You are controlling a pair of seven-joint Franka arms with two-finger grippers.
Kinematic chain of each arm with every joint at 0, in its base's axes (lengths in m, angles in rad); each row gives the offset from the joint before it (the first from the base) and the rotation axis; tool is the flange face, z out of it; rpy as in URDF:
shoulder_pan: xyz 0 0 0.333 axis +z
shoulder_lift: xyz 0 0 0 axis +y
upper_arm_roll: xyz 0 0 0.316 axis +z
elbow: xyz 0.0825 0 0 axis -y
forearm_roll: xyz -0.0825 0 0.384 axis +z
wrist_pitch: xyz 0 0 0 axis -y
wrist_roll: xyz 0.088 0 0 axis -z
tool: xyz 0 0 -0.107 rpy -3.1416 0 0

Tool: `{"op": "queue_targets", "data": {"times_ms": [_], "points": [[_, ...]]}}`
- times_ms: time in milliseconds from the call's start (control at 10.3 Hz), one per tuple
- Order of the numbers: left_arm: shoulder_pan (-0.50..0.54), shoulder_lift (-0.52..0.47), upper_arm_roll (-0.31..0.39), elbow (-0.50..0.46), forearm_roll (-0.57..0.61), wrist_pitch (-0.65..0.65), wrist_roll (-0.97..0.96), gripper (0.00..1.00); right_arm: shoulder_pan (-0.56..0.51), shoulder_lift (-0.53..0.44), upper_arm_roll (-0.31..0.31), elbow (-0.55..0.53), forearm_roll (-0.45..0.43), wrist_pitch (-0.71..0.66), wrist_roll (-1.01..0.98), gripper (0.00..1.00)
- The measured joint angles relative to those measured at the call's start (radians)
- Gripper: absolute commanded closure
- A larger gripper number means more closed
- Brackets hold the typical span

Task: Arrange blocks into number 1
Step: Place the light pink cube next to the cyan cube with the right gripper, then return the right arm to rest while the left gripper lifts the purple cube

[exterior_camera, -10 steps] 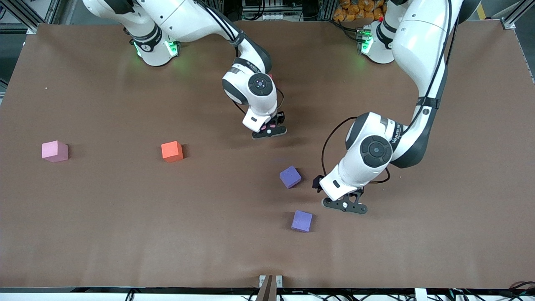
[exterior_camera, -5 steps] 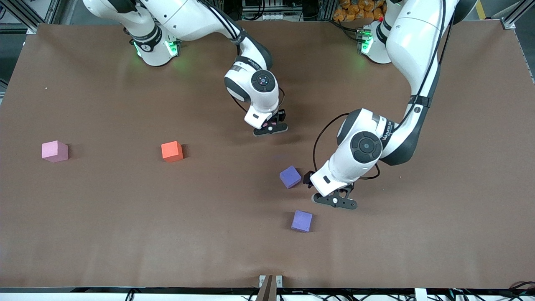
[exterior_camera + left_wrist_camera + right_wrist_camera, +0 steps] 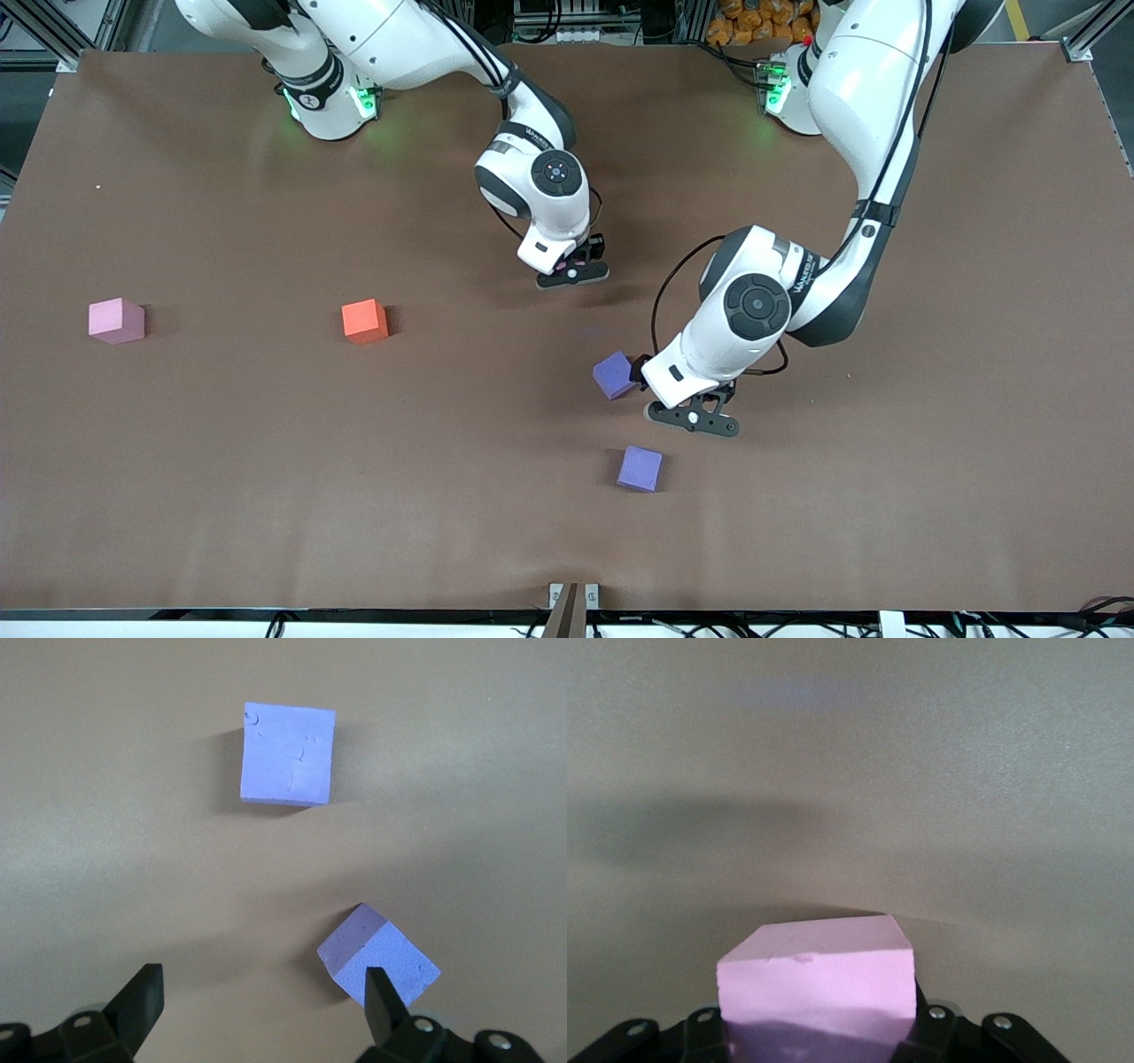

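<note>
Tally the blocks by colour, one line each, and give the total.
Purple blocks: 2
Pink blocks: 2, one on the table, one held in the right gripper
Orange block: 1
Total: 5

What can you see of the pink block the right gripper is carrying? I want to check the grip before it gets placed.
The pink block is a small matte, foam-like cube, pale pink, with a tiny nick near one top edge. It sits between the right gripper's black fingers, which press on two of its sides; its lower part is hidden. In the front view only a sliver of pink shows. It looks level and is down on bare brown table.
</note>
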State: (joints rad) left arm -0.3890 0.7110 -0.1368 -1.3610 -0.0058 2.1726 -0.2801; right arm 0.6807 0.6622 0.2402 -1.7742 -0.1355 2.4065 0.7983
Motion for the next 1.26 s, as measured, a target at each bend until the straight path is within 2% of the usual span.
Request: {"op": "queue_targets", "data": {"times_ms": [97,582,970,1261], "points": [[0.002,0.002,0.001,-0.002,-0.007,0.0,-0.005,0.0,0.0,0.003,-0.002,0.0,0.0,0.004,0.001,0.0],[-0.007,0.022,0.002,-0.004,-0.027,0.0,-0.019,0.0,-0.004,-0.005,-0.018,0.02,-0.002,-0.022,0.001,0.0],[-0.033,0.023,0.004,-0.003,0.02,0.001,0.129,0.0,-0.085,-0.084,-0.017,0.152,0.002,-0.242,-0.007,0.0],[0.005,0.023,0.014,-0.001,0.02,0.001,0.185,0.0,-0.19,-0.147,-0.016,0.167,0.006,-0.32,-0.011,0.0]]}}
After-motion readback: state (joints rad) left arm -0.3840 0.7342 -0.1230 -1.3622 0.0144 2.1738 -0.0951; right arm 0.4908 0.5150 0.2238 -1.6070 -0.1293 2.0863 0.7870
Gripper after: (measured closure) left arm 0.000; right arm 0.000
